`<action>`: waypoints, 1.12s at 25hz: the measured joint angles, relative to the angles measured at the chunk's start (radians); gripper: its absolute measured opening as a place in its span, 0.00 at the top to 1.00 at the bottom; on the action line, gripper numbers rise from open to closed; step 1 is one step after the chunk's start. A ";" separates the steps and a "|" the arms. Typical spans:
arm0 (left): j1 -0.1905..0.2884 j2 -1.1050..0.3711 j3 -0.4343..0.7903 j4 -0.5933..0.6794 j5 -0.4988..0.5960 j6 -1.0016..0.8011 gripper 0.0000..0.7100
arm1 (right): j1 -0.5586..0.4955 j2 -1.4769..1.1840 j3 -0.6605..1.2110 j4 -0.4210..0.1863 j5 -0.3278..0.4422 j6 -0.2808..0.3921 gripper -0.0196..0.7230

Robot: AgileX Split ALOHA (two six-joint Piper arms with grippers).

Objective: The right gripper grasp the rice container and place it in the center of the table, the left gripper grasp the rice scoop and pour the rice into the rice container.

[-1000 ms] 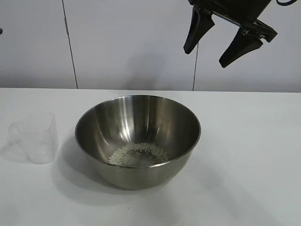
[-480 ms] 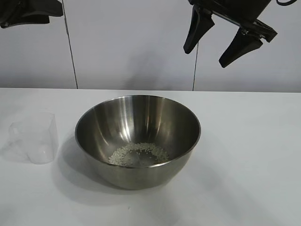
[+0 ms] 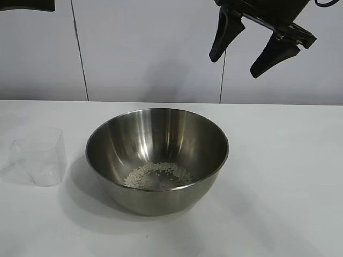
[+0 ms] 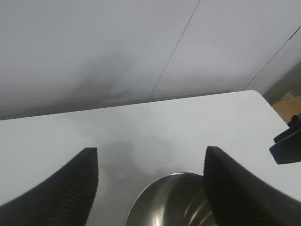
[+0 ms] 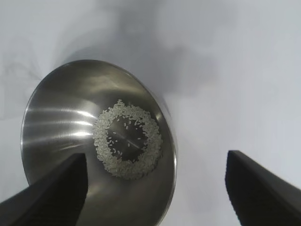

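The rice container [image 3: 157, 160], a shiny steel bowl, stands mid-table with a ring of rice [image 3: 158, 175] at its bottom. The rice scoop [image 3: 40, 157], a clear plastic cup, stands upright and empty on the table [image 3: 284, 176] to the bowl's left, with nothing touching it. High over the bowl's right side hangs my right gripper [image 3: 234, 66], open and empty; its wrist view looks down on the bowl [image 5: 56, 122] and rice [image 5: 127, 141] past its open gripper [image 5: 155, 157]. Only a black sliver of my left arm [image 3: 27, 6] shows at the top left. My left gripper [image 4: 150, 150] is open and empty, high up off to the bowl's left.
A white panelled wall [image 3: 144, 48] rises behind the table. In the left wrist view the right gripper [image 4: 287, 146] shows far off, near the table's far corner [image 4: 256, 96].
The left arm has risen at the top left until only a sliver stays in the exterior view. The bowl, the scoop and the right gripper have not moved.
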 joint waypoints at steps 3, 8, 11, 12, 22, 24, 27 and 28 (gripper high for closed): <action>0.000 0.062 0.000 0.007 -0.047 0.047 0.33 | 0.000 0.000 0.000 0.006 0.003 0.000 0.22; 0.000 0.080 0.000 0.008 -0.063 0.050 0.33 | 0.000 0.000 0.000 0.010 0.004 0.000 0.22; 0.000 0.080 0.000 0.009 -0.068 0.025 0.33 | 0.000 0.000 0.000 0.013 0.004 0.000 0.22; 0.000 0.080 0.000 0.009 -0.067 0.007 0.33 | 0.000 0.000 0.000 0.013 0.003 0.000 0.22; 0.000 0.080 0.000 -0.884 0.196 -0.577 0.33 | 0.000 0.000 0.000 0.025 0.003 0.000 0.22; 0.004 0.080 0.000 -1.067 0.283 -0.560 0.33 | 0.000 0.000 0.000 0.030 0.003 0.000 0.22; 0.012 0.081 0.000 -1.170 0.326 -0.408 0.33 | 0.000 0.000 0.000 0.031 0.003 0.000 0.22; 0.012 0.081 0.000 -1.165 0.318 -0.330 0.33 | 0.000 0.000 0.000 0.031 0.003 0.000 0.22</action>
